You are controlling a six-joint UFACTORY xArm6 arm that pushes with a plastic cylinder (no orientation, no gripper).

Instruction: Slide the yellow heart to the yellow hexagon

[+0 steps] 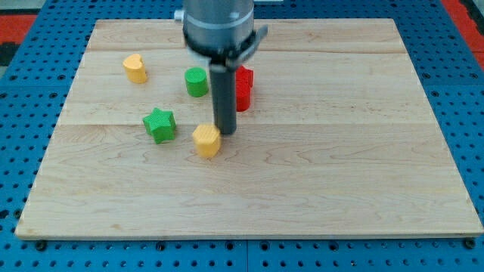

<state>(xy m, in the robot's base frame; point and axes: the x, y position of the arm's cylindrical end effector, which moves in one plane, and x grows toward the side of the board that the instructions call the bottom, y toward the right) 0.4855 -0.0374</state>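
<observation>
Wooden planks make up the surface [340, 181], which lies on a blue pegboard [469, 113]. Just to the view's right of the rod, partly hidden behind it, stands a red block [244, 87] whose shape I cannot make out. To the view's upper left of my tip [226, 133] sits a green cylinder [197, 81], and to its left, beyond the hexagon, a green star [159, 125]. No containers are present; every block rests directly on the surface. The yellow hexagon [206, 140] sits just beside my tip, at its lower left; whether they touch I cannot tell. The yellow heart [135, 68] lies well apart, toward the view's upper left, with the green cylinder and green star roughly between it and my tip. The arm comes down from the view's top, its grey housing [220, 26] above the upright dark rod [224, 94]. As end effector it is a plain rod, with nothing to open and holding nothing.
</observation>
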